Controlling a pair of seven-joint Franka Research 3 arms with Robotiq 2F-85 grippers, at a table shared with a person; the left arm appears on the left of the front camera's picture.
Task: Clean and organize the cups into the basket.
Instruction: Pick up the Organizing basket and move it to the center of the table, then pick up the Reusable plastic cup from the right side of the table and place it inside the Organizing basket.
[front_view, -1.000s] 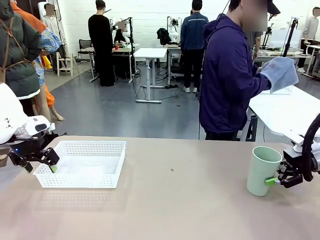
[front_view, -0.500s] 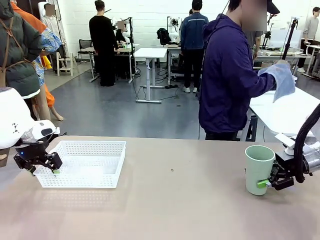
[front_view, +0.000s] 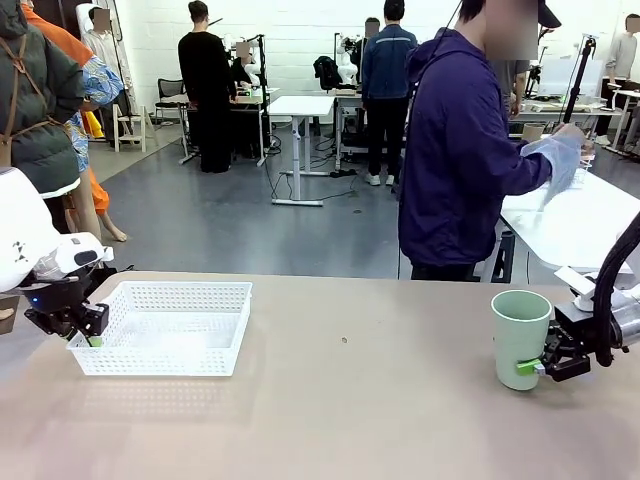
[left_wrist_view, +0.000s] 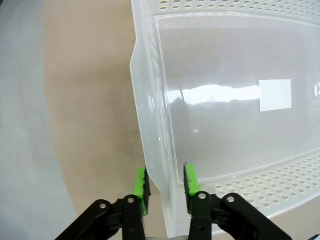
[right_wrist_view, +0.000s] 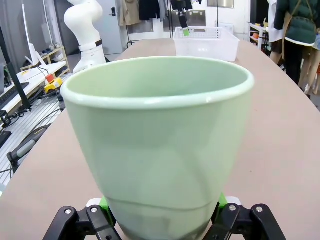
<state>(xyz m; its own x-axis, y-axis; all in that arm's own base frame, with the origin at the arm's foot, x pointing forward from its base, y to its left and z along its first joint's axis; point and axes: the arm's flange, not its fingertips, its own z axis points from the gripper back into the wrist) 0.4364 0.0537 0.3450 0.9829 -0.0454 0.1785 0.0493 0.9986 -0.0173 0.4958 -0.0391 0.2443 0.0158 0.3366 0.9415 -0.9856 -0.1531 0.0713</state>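
Moved: over the last second the left claw (front_view: 88, 335) had shifted in against the basket (front_view: 175, 288) and pinched down, while the right claw (front_view: 540, 365) closed up and the mint cup (front_view: 520, 338) slid a touch inward with it. The person (front_view: 460, 150) across the surface (front_view: 350, 420) had lowered a cloth (front_view: 555, 165).
Left claw: its pads (left_wrist_view: 142, 182) were clamped together on the basket's short wall (left_wrist_view: 150, 100), one inside and one outside, by a corner.
Right claw: it was clamped on the cup (right_wrist_view: 160, 140) low down near the base, and the cup stood upright between the jaws.
Cup's place: in the right claw's grip, resting on the surface or barely off it; I couldn't tell which.
Basket's place: held by the left claw, well apart from the right claw.
Step in hand: by my reckoning, carrying the cup over to the basket.
Doing it well: with so low a hold on a tall tapered cup, I'd have lifted it straight and slowly and kept it upright. It should clear the rim and go down away from the left claw's inner finger, with that claw bracing the basket.
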